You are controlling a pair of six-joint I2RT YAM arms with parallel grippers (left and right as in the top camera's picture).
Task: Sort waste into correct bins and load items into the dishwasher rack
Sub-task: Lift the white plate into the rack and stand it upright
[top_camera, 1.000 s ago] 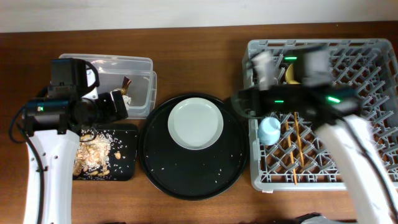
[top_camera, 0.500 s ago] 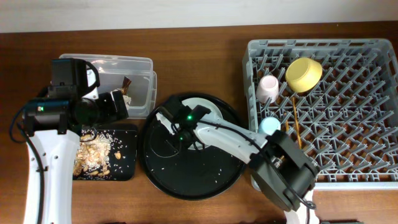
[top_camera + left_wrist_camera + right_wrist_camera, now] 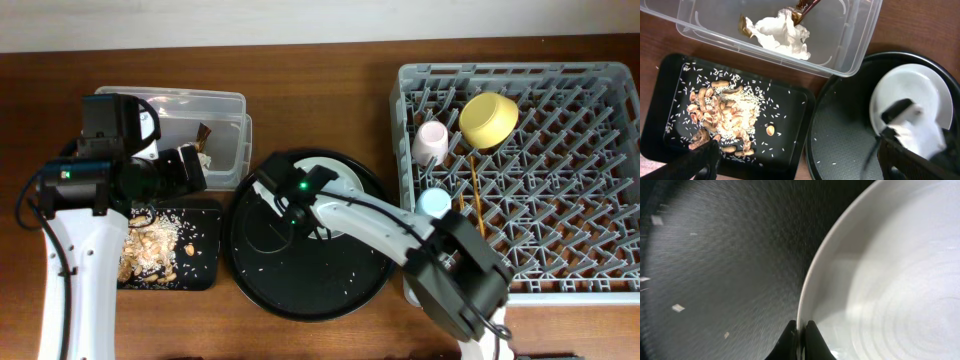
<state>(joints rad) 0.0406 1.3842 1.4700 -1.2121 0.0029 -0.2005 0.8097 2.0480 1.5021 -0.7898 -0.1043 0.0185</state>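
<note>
A pale round plate (image 3: 342,171) (image 3: 890,280) lies on the large round black tray (image 3: 300,270). My right gripper (image 3: 274,192) (image 3: 801,330) is shut on the plate's left rim, one finger on each side of the edge. My left gripper (image 3: 192,168) (image 3: 802,157) hangs open and holds nothing, above the shallow black tray (image 3: 200,262). In the grey dishwasher rack (image 3: 570,220) sit a pink cup (image 3: 431,142), a light-blue cup (image 3: 434,203), a yellow bowl (image 3: 488,118) and wooden chopsticks (image 3: 478,215).
The clear tub (image 3: 228,108) at the back left holds a white napkin (image 3: 780,32) and a brown wrapper (image 3: 802,7). Food scraps (image 3: 720,115) and rice lie in the shallow black tray. Loose rice grains dot the round tray.
My right arm swung from over the rack to the round tray and its jaws closed on the plate's rim. The left arm has not moved.
</note>
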